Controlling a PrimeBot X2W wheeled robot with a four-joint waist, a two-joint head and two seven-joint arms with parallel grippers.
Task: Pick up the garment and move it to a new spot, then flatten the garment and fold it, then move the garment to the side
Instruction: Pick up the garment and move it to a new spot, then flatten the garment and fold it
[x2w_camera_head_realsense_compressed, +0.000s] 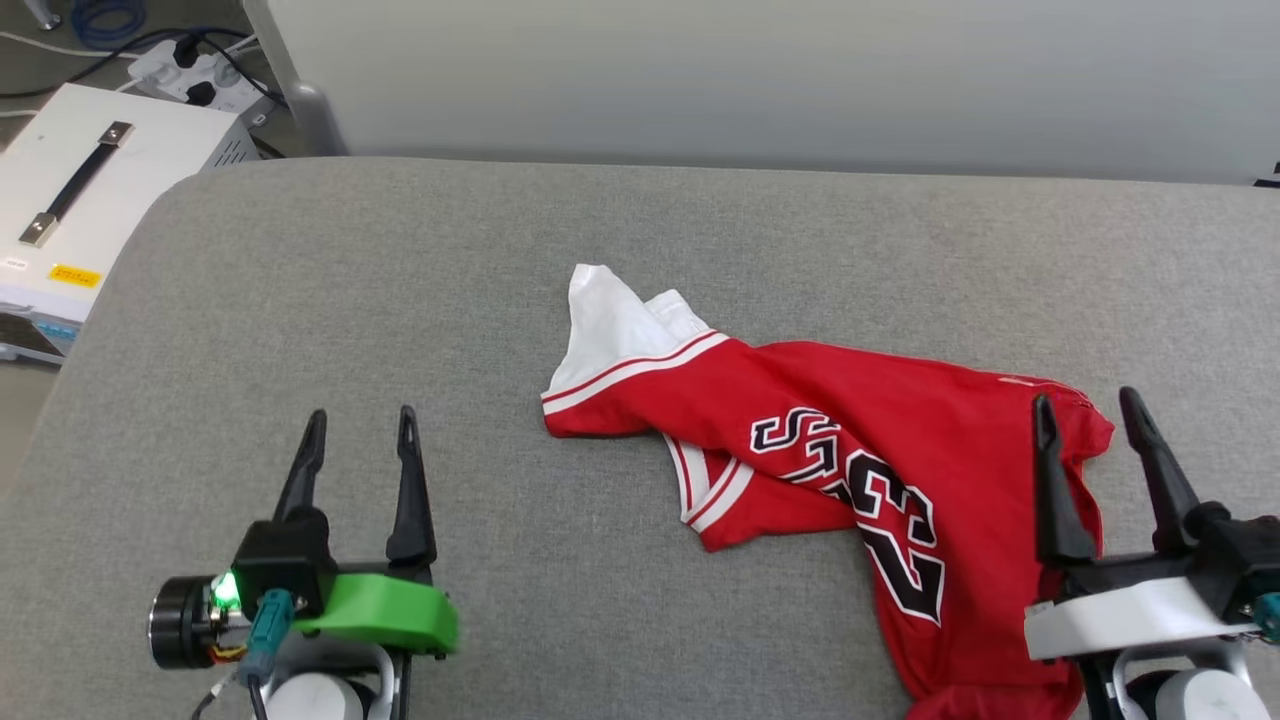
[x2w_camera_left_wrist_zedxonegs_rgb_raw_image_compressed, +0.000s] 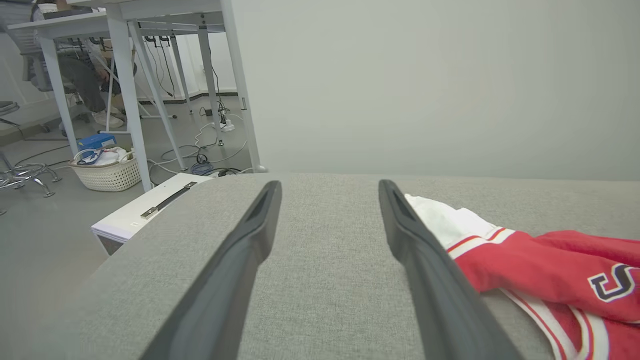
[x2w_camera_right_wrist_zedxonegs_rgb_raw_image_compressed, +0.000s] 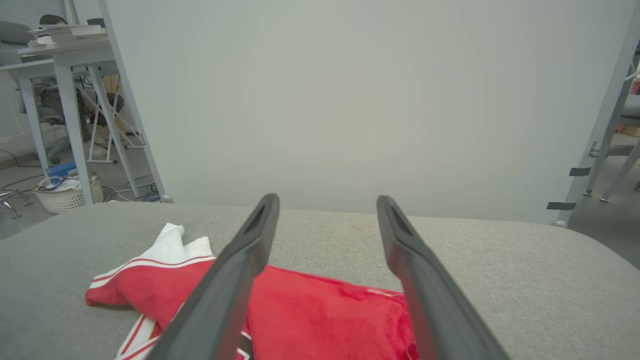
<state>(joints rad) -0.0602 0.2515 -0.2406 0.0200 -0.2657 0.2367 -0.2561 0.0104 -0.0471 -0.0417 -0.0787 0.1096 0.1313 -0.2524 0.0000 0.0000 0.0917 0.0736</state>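
The garment (x2w_camera_head_realsense_compressed: 850, 450), a red jersey with a white sleeve, striped trim and black white-outlined lettering and number, lies crumpled on the grey padded table (x2w_camera_head_realsense_compressed: 500, 260), right of centre. Its white sleeve points toward the far left. My left gripper (x2w_camera_head_realsense_compressed: 360, 425) stands open at the lower left, well clear of the cloth, which shows to its right in the left wrist view as the garment (x2w_camera_left_wrist_zedxonegs_rgb_raw_image_compressed: 550, 265). My right gripper (x2w_camera_head_realsense_compressed: 1090, 408) hangs open above the jersey's right edge; the red cloth (x2w_camera_right_wrist_zedxonegs_rgb_raw_image_compressed: 320, 310) lies below and between its fingers, nothing held.
A white case with a dark handle (x2w_camera_head_realsense_compressed: 80, 190) and a power strip with cables (x2w_camera_head_realsense_compressed: 190, 70) sit on the floor beyond the table's left edge. A pale partition (x2w_camera_head_realsense_compressed: 760, 80) runs behind the table. White desk legs (x2w_camera_left_wrist_zedxonegs_rgb_raw_image_compressed: 130, 95) and a wicker basket (x2w_camera_left_wrist_zedxonegs_rgb_raw_image_compressed: 107, 172) stand further left.
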